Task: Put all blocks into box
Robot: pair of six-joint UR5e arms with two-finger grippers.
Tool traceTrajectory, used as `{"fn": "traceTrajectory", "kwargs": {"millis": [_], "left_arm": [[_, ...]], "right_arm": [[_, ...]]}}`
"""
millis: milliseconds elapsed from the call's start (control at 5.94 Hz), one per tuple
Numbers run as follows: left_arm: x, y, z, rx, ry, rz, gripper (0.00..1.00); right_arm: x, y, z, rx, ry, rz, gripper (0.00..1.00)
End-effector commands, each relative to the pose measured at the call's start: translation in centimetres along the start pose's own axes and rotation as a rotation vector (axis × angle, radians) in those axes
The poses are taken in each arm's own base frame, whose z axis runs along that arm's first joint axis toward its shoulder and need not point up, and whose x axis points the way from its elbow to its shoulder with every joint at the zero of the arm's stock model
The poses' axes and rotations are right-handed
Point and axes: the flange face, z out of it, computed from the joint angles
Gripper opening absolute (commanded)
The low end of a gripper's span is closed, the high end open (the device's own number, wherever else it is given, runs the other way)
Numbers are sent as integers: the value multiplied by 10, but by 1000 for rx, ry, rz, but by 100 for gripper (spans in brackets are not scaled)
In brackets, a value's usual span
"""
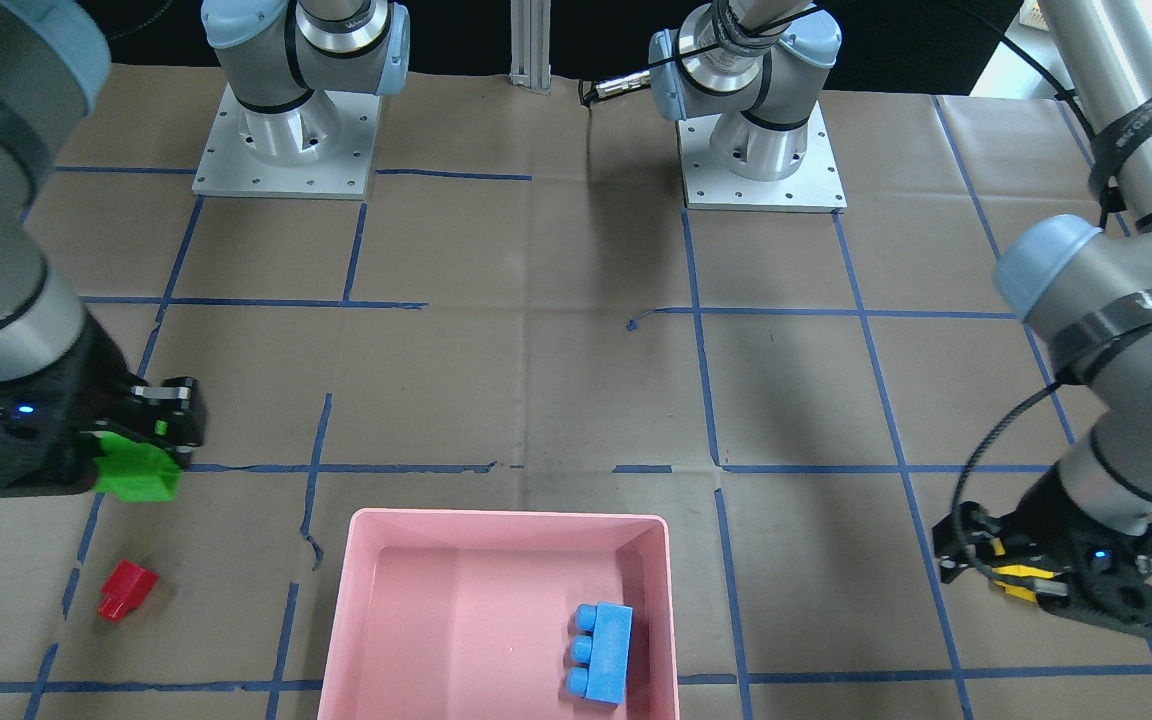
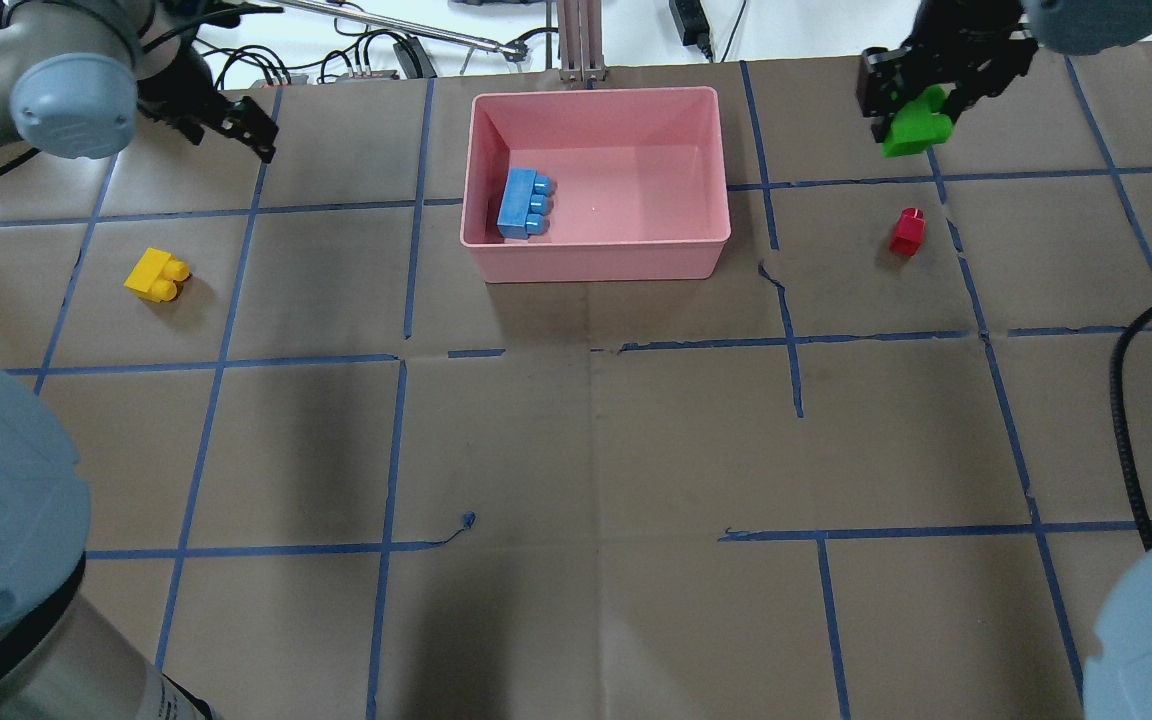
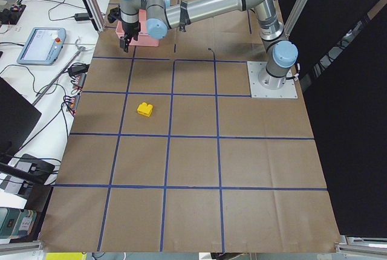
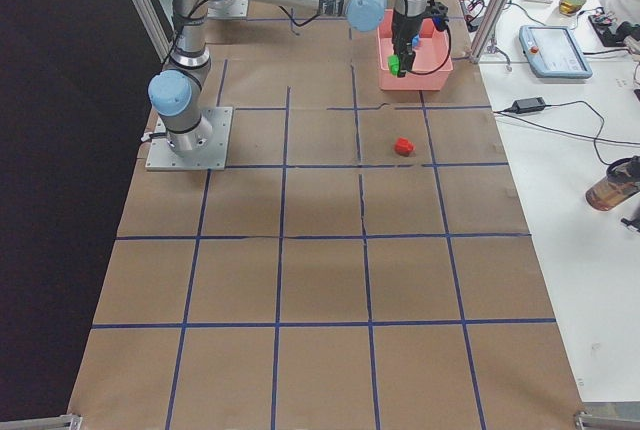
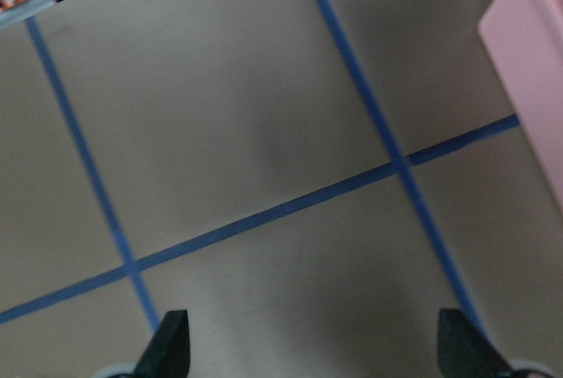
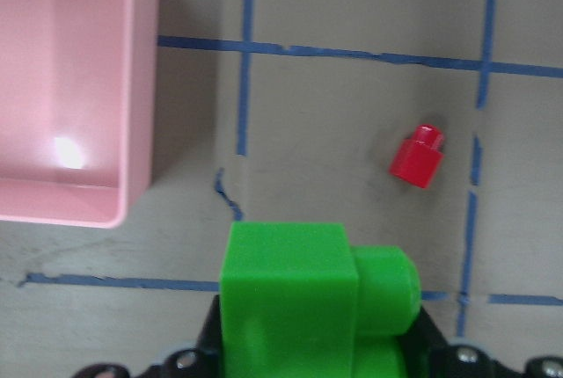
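Brown paper with blue tape lines covers the tabletop, where the right end effector (image 2: pixel 921 100) is clenched on the green brick (image 6: pixel 299 299), and the pink box (image 2: pixel 596 262) sits off to its side, toward the wide-open left end effector (image 5: pixel 317 347).

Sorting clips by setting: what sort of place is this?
Probably a robotics lab: left arm and right arm bolted to a grid-taped table, control tablet on the side bench.
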Motion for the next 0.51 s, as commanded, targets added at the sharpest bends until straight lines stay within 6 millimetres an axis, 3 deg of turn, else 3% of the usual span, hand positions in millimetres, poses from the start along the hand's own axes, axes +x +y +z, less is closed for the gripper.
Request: {"fn": "traceTrajectory", "kwargs": {"millis": [0,168,337], "left_arm": [[-66,64,39,-99,21,9,100],[-90,98,64,-145,18,23,100],[-93,101,83,-138,15,114,100]], "right_arm": [[-117,-41,37,-10,-57,56,43],[-134,-61,87,-64,-53,48,43],[-138,-71,124,-80,-55,60,44]]}}
